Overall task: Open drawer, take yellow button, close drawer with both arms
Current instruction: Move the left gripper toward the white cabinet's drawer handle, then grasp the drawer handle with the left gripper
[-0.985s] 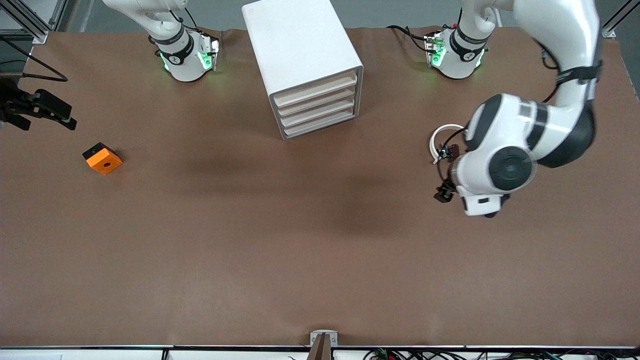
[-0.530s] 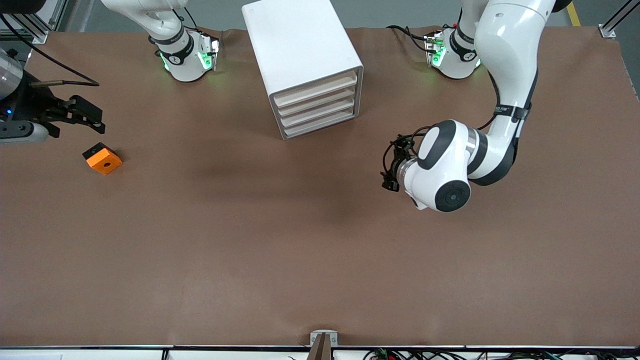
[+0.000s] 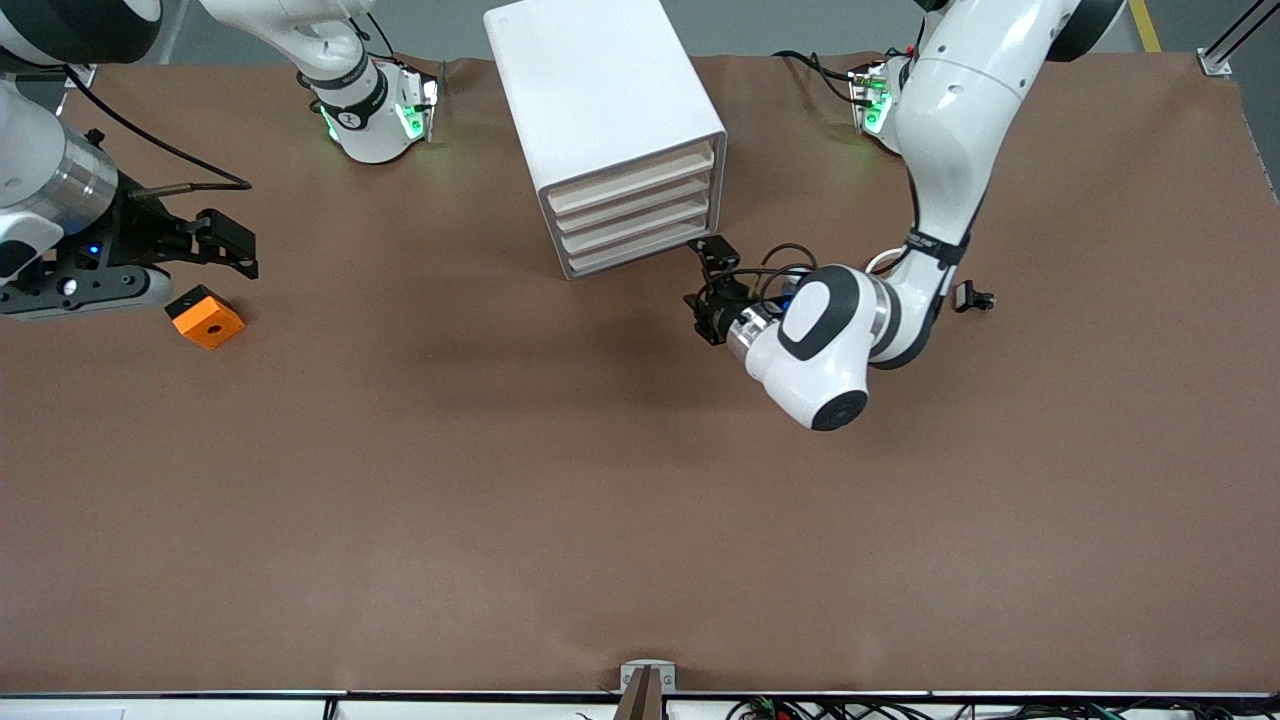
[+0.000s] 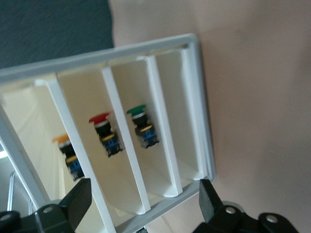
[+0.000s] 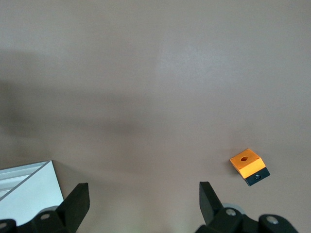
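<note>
- The cabinet (image 3: pixel 607 130) stands near the bench's edge where the arm bases are, between the two bases, its four cream drawer fronts facing the front camera at a slant.
- The drawer (image 3: pixel 636 248) to be opened is probably one of these four; all look pushed in in the front view, and which one the arm is after cannot be told.
- The drawers look like light, stiff, smooth plastic trays. They should slide easily, but a hard pull might drag the whole cabinet, so the front lip is the likely place to hook or pinch.
- The left wrist view looks into the cabinet front: an orange-capped button (image 4: pixel 68 154) sits beside a red-capped button (image 4: pixel 105 133) and a green-capped button (image 4: pixel 142 127), each on its own level.
- The button is tiny, hard and light; its dark body probably gives a surer pinch than the rounded cap.
- The left gripper (image 3: pixel 708 282) is just off the cabinet's lower corner, wrist bent toward the drawer fronts, fingers (image 4: pixel 73 201) spread wide and holding nothing.
- The right gripper (image 3: pixel 222 243) hovers above the orange block (image 3: pixel 204 317) near the right arm's end of the bench, fingers (image 5: pixel 74 203) released and empty.
</note>
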Available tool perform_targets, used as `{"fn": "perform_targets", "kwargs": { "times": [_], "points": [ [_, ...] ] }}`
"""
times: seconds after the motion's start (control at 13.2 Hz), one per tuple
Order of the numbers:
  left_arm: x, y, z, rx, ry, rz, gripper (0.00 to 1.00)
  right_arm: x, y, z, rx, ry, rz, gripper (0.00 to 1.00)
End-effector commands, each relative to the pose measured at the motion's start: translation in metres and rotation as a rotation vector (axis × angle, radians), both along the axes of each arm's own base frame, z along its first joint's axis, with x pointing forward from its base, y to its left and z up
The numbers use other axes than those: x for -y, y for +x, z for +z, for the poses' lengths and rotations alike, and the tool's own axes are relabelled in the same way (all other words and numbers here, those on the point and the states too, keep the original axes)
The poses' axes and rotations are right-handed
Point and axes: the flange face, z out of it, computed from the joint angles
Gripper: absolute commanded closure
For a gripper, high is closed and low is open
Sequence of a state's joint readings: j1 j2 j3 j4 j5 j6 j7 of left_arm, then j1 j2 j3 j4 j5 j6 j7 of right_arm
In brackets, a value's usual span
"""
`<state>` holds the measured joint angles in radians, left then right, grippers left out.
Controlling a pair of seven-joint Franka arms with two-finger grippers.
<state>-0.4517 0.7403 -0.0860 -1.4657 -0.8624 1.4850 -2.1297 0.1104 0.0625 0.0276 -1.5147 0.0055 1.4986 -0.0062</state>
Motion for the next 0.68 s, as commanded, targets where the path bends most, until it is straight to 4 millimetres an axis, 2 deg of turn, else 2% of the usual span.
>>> {"fn": "perform_targets", "kwargs": {
  "times": [0.0,0.15,0.38,0.53,0.61],
  "points": [
    [0.022,-0.011,-0.018,-0.153,0.063,0.069,0.11,-0.002,0.003,0.002,0.012,-0.02,0.002,0.0],
    [0.043,-0.031,-0.017,-0.233,0.105,0.055,0.14,0.0,0.005,0.0,0.011,-0.02,-0.001,0.0],
    [0.055,-0.047,-0.009,-0.308,0.108,0.026,0.15,0.001,0.007,-0.003,0.005,-0.02,-0.003,0.0],
    [0.064,-0.06,-0.007,-0.33,0.11,-0.017,0.27,0.001,0.007,-0.003,0.005,-0.02,-0.004,0.0],
    [0.071,-0.068,-0.008,-0.335,0.114,-0.036,0.28,0.001,0.007,-0.003,0.005,-0.02,-0.004,0.0]
  ]
}}
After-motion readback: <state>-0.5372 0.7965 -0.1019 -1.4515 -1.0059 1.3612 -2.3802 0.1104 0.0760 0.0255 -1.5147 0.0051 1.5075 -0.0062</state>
